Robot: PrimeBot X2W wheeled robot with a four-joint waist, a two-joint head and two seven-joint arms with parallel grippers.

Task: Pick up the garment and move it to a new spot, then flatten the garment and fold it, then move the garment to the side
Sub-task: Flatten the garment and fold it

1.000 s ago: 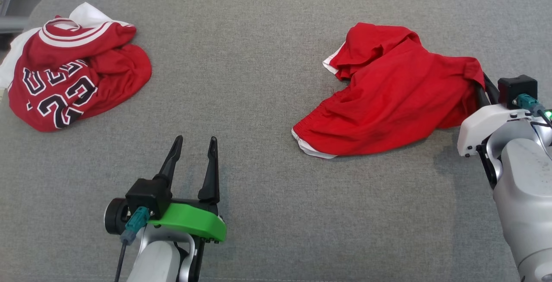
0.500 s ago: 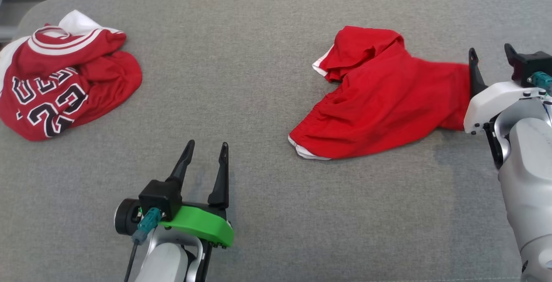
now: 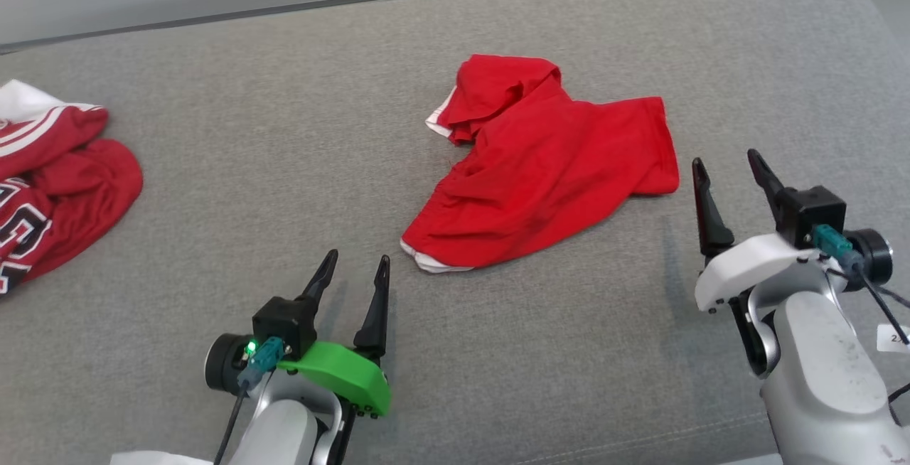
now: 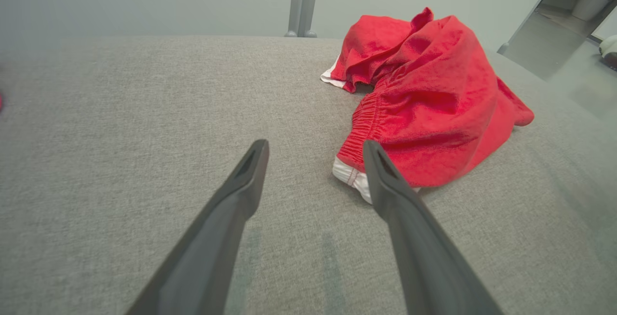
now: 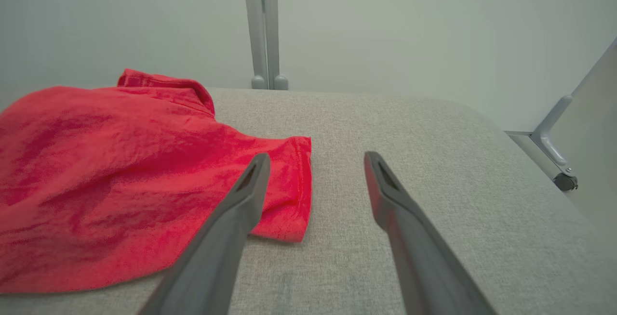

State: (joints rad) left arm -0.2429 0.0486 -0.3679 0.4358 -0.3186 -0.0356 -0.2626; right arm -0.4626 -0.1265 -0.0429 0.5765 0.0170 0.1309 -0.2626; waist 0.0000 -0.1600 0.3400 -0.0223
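The right gripper is standing released at the near right of the table. Its 2 fingers are spread apart and gripping nothing. In the right wrist view this gripper is pointing toward the far edge. Its left finger is crossing the hemmed corner of the shorts there. In the head view a strip of grey is showing between that fingertip and the hem, so the 2 are lying just apart.

The left gripper is also standing released and empty, at the near middle-left, fingers pointing far. In the left wrist view its tips are sitting near the shorts' near-left end.

The red shorts are lying crumpled in the middle of the table, between the 2 grippers and a little farther away. The gathered waistband is facing near-left, with a white edge showing under it. 1 leg is spreading flat toward the right, and another part is bunching up at the far left.

A red jersey with white trim and black-and-white lettering is lying heaped at the left edge, well apart from the shorts. A grey post is rising beyond the far edge against a pale wall.
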